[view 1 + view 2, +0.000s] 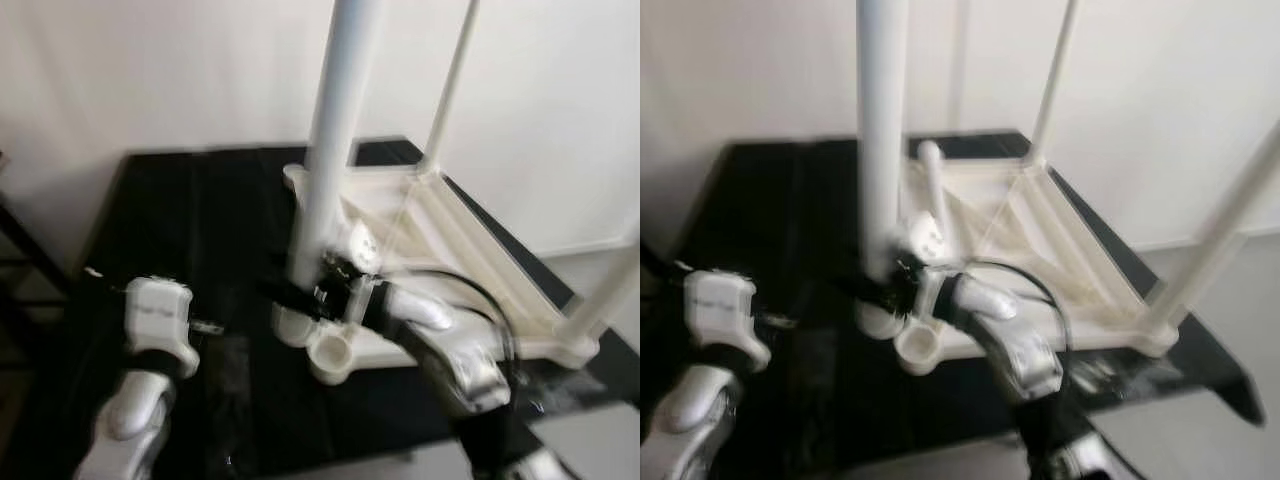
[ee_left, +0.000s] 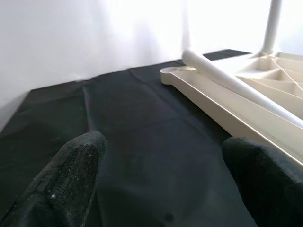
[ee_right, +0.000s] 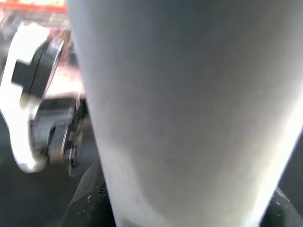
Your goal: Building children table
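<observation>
Right arm: the silver arm reaches in from the near edge of the black cloth [image 1: 210, 230] toward the near corner of the tabletop [image 1: 470, 260]
Right gripper [image 1: 312, 296]: its black fingers are clamped around the foot of the thick leg [image 1: 335, 130], just above the near corner of the tabletop; in the right wrist view the leg [image 3: 189, 109] stands between the dark fingers [image 3: 90, 198], touching them
Left arm: comes in from the near edge of the cloth, on the robot's left of the tabletop and well apart from it
Left gripper [image 2: 168, 182]: fingers spread wide with nothing between them, hovering low over bare cloth and facing the far edge of the cloth; one pad [image 2: 71, 175] shows on each side of the left wrist view
Tabletop: white plastic, lying upside down on the cloth, ribbed underside up, with diagonal braces crossing inside the frame
Thick leg: white tube standing roughly upright at the tabletop's near corner
Empty socket [image 1: 333, 352]: round white cup at the tabletop's near corner, just beside the foot of the thick leg
Far leg [image 1: 450, 85]: thinner-looking white tube standing at the tabletop's far corner
Right-hand leg [image 1: 1215, 235]: white tube rising at a slant from the tabletop's right corner
Loose leg [image 2: 236, 85]: white tube lying across the tabletop's underside near its left edge
Black cloth: spread beneath the tabletop, with a white wall [image 1: 150, 70] behind it
</observation>
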